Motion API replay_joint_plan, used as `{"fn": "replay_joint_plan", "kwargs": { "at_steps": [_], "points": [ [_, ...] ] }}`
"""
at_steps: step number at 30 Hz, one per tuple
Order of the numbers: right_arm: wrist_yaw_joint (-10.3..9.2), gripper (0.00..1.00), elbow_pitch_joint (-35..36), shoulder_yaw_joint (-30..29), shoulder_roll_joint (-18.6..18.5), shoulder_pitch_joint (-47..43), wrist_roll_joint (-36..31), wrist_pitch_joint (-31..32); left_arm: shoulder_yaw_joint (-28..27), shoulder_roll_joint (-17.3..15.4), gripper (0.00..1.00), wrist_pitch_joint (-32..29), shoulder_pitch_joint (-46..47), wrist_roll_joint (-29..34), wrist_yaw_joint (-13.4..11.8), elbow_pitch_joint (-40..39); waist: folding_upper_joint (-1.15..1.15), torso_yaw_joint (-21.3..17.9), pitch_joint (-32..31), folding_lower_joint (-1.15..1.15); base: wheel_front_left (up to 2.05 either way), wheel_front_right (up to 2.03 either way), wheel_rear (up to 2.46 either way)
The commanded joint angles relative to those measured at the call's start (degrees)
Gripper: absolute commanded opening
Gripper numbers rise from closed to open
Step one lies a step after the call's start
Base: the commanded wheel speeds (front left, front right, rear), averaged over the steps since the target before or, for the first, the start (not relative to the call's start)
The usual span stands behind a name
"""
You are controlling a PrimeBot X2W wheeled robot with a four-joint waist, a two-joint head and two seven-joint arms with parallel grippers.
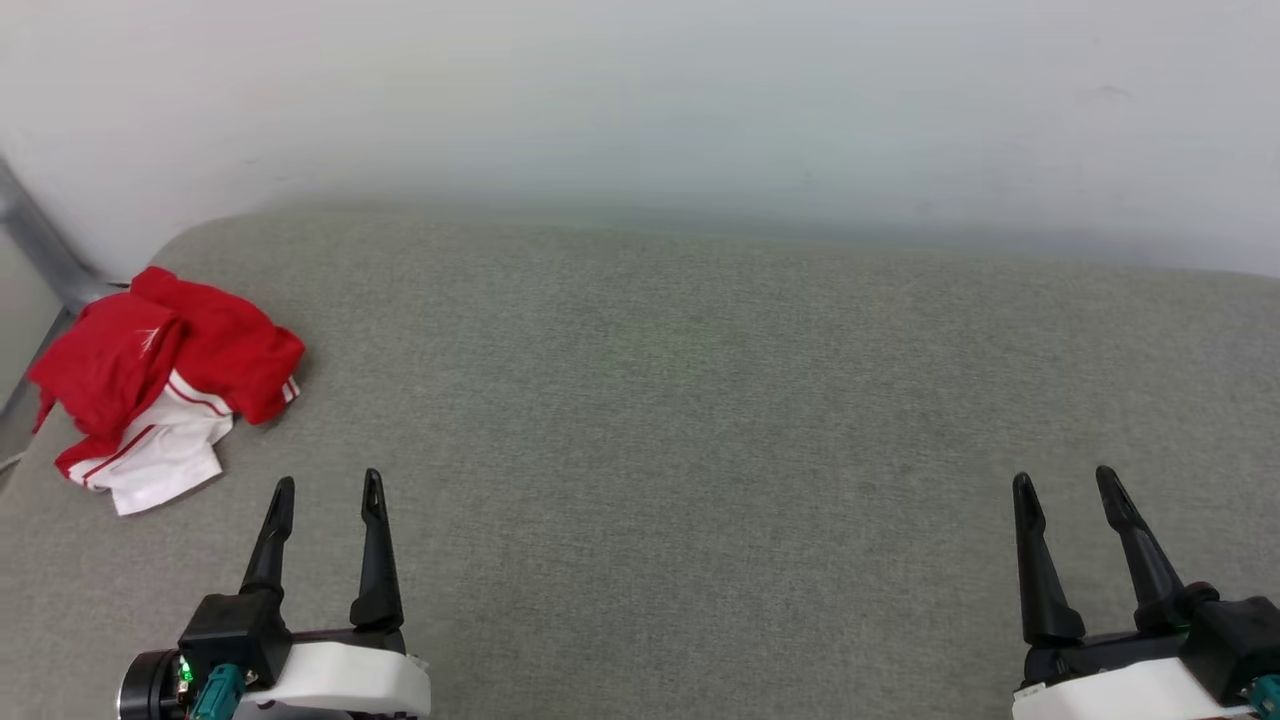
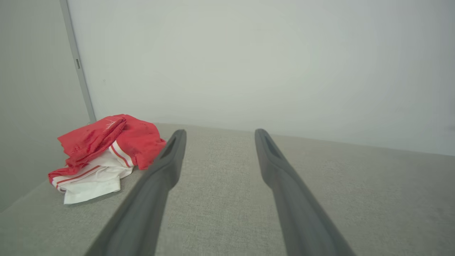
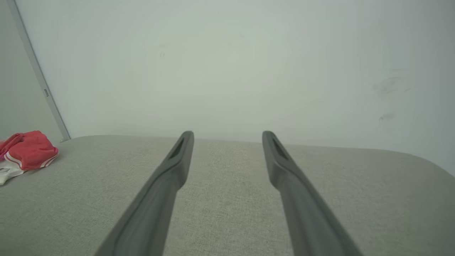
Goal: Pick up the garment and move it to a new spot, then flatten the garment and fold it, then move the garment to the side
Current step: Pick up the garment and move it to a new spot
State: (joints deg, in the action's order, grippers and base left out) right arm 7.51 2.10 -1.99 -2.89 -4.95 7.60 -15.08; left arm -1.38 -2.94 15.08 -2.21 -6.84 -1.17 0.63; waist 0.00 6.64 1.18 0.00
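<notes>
Nearest the robot, the left hand point(image 1: 328, 482) is raised well above the front of the grey cloth-covered tabletop point(image 1: 700, 400), its two dark fingers spread apart with nothing between them. The right hand point(image 1: 1064, 478) is well off to the other side, also spread and empty. Between the left hand and the work there is only bare grey cloth, so nothing blocks a reach forward and to the left. The garment point(image 1: 170, 370) lies beyond that in the far-left corner of the tabletop. It is a crumpled heap of red cloth, with a white sleeve and its red-striped trim spilling out on the near side. It looks light, limp and thin, and it will probably sag and trail from whatever point is pinched rather than keep its shape. The raised red fold along the top of the heap looks like the best place to grip. The white sleeve is closer, but pulling it would likely only draw out one layer. The heap reaches the tabletop's left edge, and a bit of red seems to hang over it, so a sideways nudge could send it off. A grey metal post point(image 1: 40, 250) rises just behind it, and the plain pale wall point(image 1: 640, 100) runs along the back, leaving the fingers little room past the heap.
</notes>
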Motion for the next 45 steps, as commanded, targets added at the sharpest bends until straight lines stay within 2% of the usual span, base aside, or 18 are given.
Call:
{"fn": "replay_joint_plan", "kwargs": {
  "at_steps": [1, 14, 26, 36, 45],
  "points": [
    [-0.03, 1.00, 0.2, -0.1, 0.0, -0.8, 0.0, -0.1, 0.0, 0.1, 1.00, 0.1, 0.2, -0.1, 0.1, 0.1, 0.00, 2.1, 0.1, 0.00, 0.00, 0.00, 0.00],
    [-0.03, 1.00, 0.5, 1.1, 0.0, -0.5, -0.8, -0.1, -1.3, 0.1, 1.00, 0.1, 0.0, -1.2, -0.2, 0.3, 0.00, 10.8, 1.2, 0.00, 0.00, 0.00, 0.00],
    [-0.04, 1.00, 0.6, 1.5, 0.0, -0.4, -1.5, -0.1, -2.0, 0.1, 1.00, 0.1, 0.1, -2.5, -0.5, 0.5, 0.00, 16.6, 1.8, 0.00, 0.00, 0.00, 0.00],
    [-0.04, 1.00, 0.7, 1.7, 0.0, -0.4, -1.7, -0.1, -3.1, 0.1, 1.00, 0.1, -0.4, -3.2, -0.4, 0.8, 0.00, 19.2, 1.9, 0.00, 0.00, 0.00, 0.00],
    [-0.04, 1.00, 0.7, 2.0, 0.0, -0.2, -1.8, -0.1, -4.1, 0.1, 1.00, 0.1, 0.2, -4.4, -0.9, 0.6, 0.00, 18.9, 2.3, 0.00, 0.00, 0.00, 0.00]
  ]
}}
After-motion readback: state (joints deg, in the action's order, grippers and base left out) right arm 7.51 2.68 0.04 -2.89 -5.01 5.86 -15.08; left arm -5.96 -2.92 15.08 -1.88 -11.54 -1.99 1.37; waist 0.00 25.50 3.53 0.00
